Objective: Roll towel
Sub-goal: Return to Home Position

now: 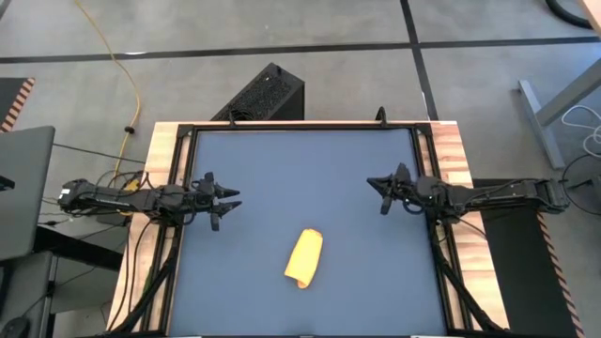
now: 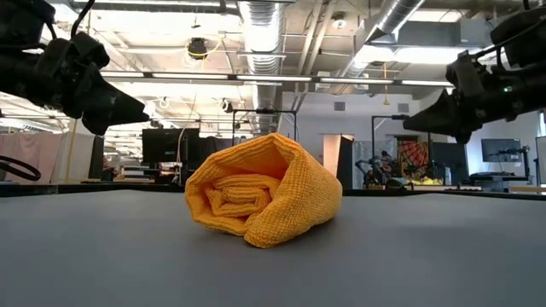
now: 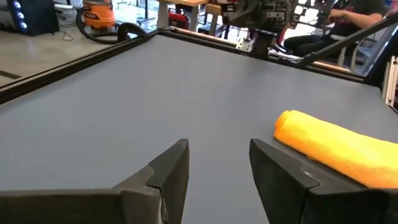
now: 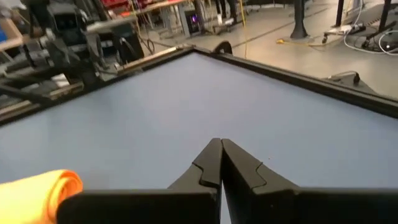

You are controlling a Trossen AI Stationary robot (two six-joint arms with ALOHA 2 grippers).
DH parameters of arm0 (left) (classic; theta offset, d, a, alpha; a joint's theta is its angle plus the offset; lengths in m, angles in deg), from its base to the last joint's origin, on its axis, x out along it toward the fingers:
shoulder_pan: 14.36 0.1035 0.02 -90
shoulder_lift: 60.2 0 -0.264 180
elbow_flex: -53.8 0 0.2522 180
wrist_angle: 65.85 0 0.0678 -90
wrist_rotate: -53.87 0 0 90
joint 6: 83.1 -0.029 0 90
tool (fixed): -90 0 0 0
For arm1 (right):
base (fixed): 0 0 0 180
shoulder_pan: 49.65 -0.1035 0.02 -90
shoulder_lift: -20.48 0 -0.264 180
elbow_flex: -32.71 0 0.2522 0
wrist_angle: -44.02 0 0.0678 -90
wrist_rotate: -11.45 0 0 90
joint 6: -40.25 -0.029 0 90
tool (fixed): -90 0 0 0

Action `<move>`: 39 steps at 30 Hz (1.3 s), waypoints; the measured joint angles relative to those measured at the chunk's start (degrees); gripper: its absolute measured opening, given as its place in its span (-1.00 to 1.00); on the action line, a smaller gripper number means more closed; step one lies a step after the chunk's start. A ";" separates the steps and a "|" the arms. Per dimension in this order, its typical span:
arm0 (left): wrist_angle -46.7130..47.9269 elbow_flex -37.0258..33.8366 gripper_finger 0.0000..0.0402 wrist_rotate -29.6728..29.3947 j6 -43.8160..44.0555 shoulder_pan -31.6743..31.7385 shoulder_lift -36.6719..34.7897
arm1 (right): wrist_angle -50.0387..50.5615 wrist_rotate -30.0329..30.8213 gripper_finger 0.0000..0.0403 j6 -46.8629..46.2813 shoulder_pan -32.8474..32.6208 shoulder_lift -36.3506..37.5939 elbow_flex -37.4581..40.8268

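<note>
— Where's the towel (image 1: 304, 257)?
— On the surface (image 1: 300, 160), a tight roll (its spiral end faces the low camera).
— And the hands?
— The left hand (image 3: 219, 145) hangs well off to the towel's left, fingers parted, holding nothing. The right hand (image 4: 220, 145) hangs well off to the towel's right, fingers pressed together, empty.

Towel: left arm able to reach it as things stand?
Probably yes: the left gripper hangs open at the left edge, the rolled towel lies free near mid-table, and only bare tabletop shows between them.
</note>
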 joint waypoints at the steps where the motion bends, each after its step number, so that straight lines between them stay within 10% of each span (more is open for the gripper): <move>1: 0.00 0.00 -0.22 -0.02 0.01 0.00 0.00 | 0.68 0.00 -0.84 0.01 0.00 0.00 0.00; 39: -0.04 -0.11 -0.22 0.00 0.16 0.00 0.00 | 7.27 -0.02 -0.84 -0.06 0.00 0.00 0.04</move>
